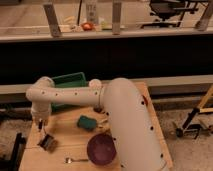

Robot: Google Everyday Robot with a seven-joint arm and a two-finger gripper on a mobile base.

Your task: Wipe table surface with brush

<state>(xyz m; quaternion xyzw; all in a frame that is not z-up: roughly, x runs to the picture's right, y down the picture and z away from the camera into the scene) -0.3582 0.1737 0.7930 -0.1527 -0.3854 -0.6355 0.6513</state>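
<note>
Front edge: a thin metal spoon (75, 160) lies flat on the wood nearest the camera, below and to the right of the tool, close to the front edge.
Bowl: a round, smooth purple bowl (101, 148) stands just beside the spoon on its right, its far side hidden by the arm.
Brush: the brush (47, 143), a small dark block with a greyish face, sits just below the tool and slightly to its right, close to the left edge.
Tool: the tool (40, 126) points down over the left side of the bench top (65, 137), just above the brush.
Grip: it is closed narrow, but I cannot tell whether it is holding the brush.
Open room: plain, smooth tan wood lies bare from the brush rightward to the teal block and forward to the spoon; left of the tool the bench ends almost at once.
Teal block: a soft-looking teal block (87, 121) lies right of the tool, beside the arm.
Arm: the thick white arm (70, 95), dotted with dark spots, crosses from the right and covers much of that half.
Bin: a green bin (70, 80) stands behind the tool at the back edge, partly hidden by the arm.
Beyond: a long dark bench (125, 57) spans the full width, well apart.
</note>
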